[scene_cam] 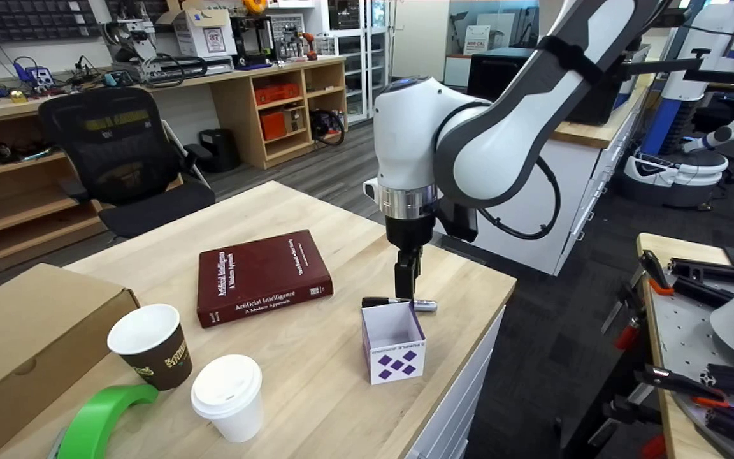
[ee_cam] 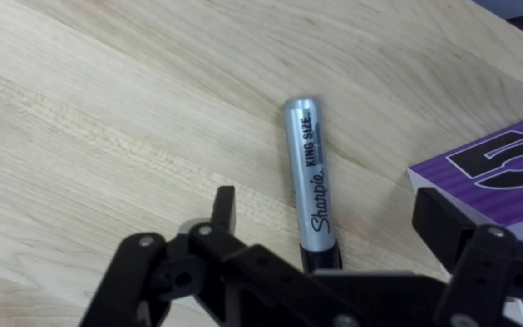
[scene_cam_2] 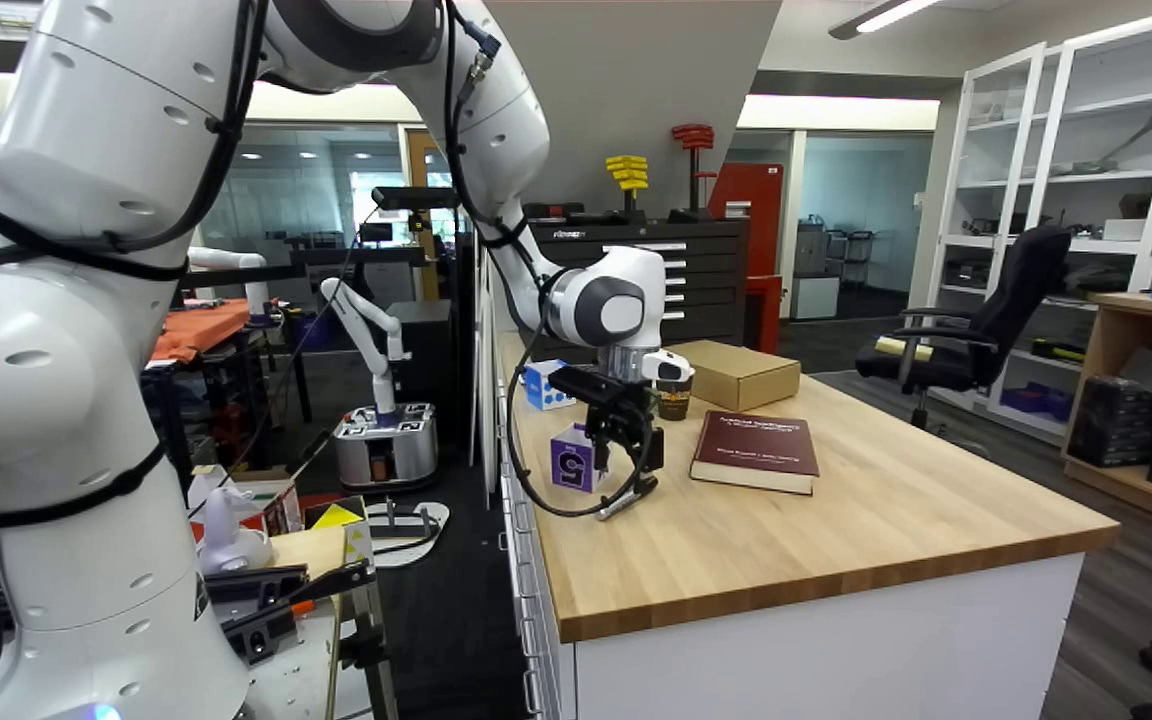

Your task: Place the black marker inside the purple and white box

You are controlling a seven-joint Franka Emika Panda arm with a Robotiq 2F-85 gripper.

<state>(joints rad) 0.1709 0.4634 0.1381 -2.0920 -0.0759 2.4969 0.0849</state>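
Sharpie King Size marker [ee_cam: 314, 181], black-capped at its lower end, is lying ungripped in the centre of the wrist view on the wooden tabletop [ee_cam: 107, 159]. From where I'm standing, the gripper [ee_cam: 328, 198] is hanging over it with jaws parted wide, one to either side, presumably for a crosswise pinch. At lower centre in an exterior view, the purple and white box [scene_cam: 397, 362] is sitting near the marker, mouth upward, probably for a short carry.

Bright ceiling light [scene_cam_2: 898, 15], soft, faint shadows
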